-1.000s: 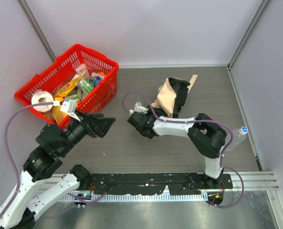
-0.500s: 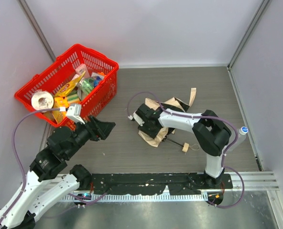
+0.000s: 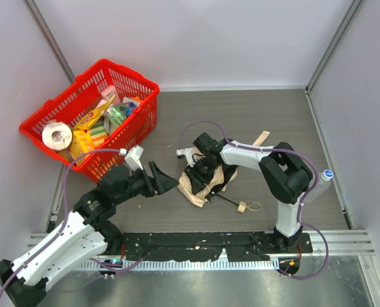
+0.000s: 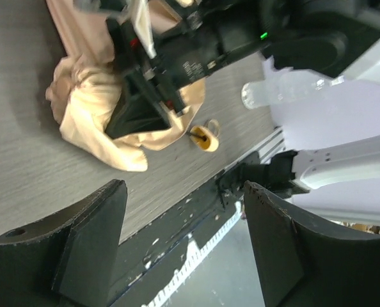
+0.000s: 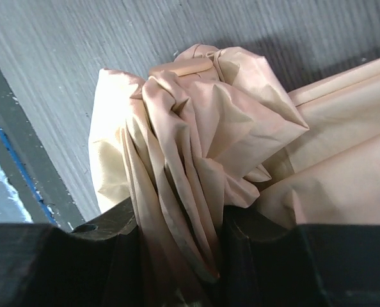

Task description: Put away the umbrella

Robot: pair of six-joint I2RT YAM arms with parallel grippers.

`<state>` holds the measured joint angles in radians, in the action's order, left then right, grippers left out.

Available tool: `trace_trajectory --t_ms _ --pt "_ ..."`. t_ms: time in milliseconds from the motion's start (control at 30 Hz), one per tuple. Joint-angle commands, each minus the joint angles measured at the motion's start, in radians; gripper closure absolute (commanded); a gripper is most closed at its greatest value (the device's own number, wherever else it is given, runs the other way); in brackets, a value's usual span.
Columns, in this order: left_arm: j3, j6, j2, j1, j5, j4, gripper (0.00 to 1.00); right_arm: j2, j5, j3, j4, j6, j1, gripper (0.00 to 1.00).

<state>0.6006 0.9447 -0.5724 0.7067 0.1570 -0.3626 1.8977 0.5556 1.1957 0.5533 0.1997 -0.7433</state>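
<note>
The umbrella lies crumpled on the table in the middle, beige fabric with black ribs. Its small tan handle with a cord loop points mostly to the right. My right gripper presses down into the heap and is shut on a bunch of umbrella fabric, which fills the gap between its fingers. My left gripper hangs open just left of the umbrella with nothing in it. In the left wrist view the fabric and handle lie beyond the open gripper.
A red basket full of groceries stands at the back left. A clear bottle with a blue cap stands by the right wall; it shows as the bottle in the left wrist view. The black rail runs along the near edge.
My right gripper has dragged the umbrella from the back of the table toward the near middle, and the handle now shows. The left arm has swung right, close to the umbrella.
</note>
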Motion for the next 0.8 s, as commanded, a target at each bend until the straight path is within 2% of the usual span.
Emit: trace_trajectory --t_ms 0,133,200,267,367,433,500,567,667,767 --pt "-0.050 0.057 -0.032 0.060 -0.060 0.157 0.23 0.093 0.101 -0.064 0.008 -0.019 -0.010 0.99" --pt "-0.145 0.106 -0.104 0.157 -0.301 0.287 0.35 0.064 0.072 -0.082 -0.050 -0.060 -0.007 0.99" --pt "-0.188 0.124 -0.173 0.165 -0.324 0.390 0.46 0.047 0.075 -0.102 -0.090 -0.081 -0.004 0.99" --pt "-0.212 0.118 -0.246 0.165 -0.356 0.462 0.48 0.040 0.072 -0.119 -0.108 -0.089 -0.004 0.99" --pt "-0.220 0.103 -0.337 0.140 -0.369 0.522 0.44 0.028 0.059 -0.131 -0.119 -0.097 -0.005 0.99" --pt "-0.228 0.095 -0.368 0.105 -0.390 0.537 0.32 0.020 0.049 -0.130 -0.113 -0.095 -0.004 0.99" --pt "-0.243 0.132 -0.406 0.035 -0.326 0.589 0.16 0.015 0.041 -0.124 -0.104 -0.088 -0.004 0.99" --pt "-0.230 0.157 -0.460 -0.004 -0.274 0.619 0.09 0.015 0.038 -0.120 -0.095 -0.082 -0.002 0.99" --pt "-0.184 0.210 -0.550 -0.019 -0.223 0.642 0.07 0.017 0.035 -0.119 -0.095 -0.082 -0.004 0.99" --pt "-0.156 0.330 -0.630 -0.019 -0.194 0.626 0.06 0.018 0.024 -0.111 -0.093 -0.079 -0.004 0.99"
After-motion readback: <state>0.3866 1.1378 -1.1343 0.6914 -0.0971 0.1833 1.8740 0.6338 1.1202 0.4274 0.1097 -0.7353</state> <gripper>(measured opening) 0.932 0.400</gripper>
